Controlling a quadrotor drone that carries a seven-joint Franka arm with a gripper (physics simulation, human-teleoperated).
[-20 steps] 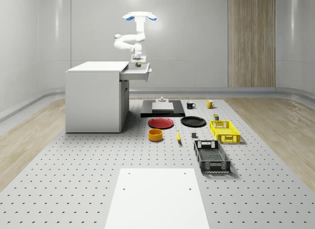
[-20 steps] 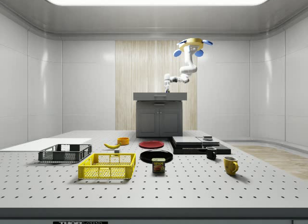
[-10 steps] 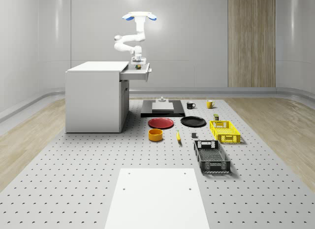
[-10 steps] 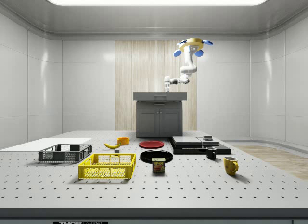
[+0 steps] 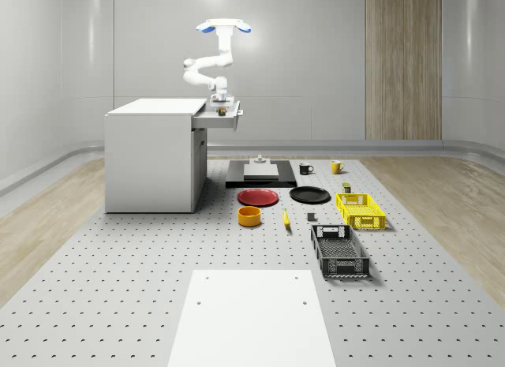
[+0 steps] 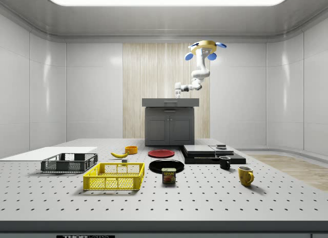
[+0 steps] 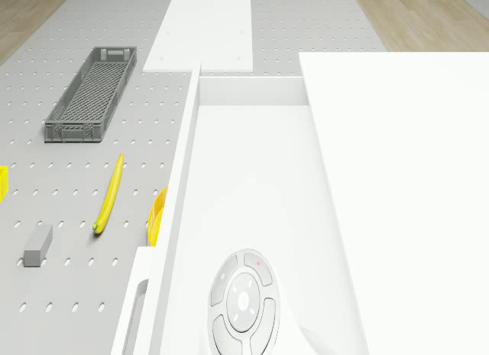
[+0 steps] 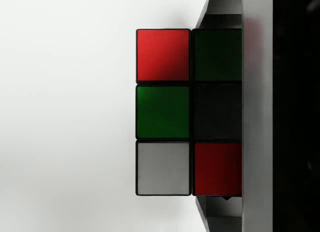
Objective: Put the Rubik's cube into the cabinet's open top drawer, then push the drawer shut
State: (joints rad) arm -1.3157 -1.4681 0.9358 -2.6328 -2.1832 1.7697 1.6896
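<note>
Your Rubik's cube (image 8: pixel 163 112) is over the white floor of the cabinet's open top drawer (image 5: pixel 218 118), and one dark finger (image 8: pixel 257 112) stands against its side; you cannot tell whether the fingers grip it. The gripper (image 5: pixel 220 101) hangs just above the drawer, and the drone (image 5: pixel 223 26) hovers high over the drawer's outer end.

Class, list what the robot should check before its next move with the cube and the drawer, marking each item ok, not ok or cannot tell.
1. Top drawer of the cabinet open: ok.
2. Drone hovering high by the drawer: ok.
3. Gripper down over the drawer: ok.
4. Cube over the drawer's white floor: ok.
5. Cube resting on that floor: cannot tell.
6. Cube released: cannot tell.
</note>
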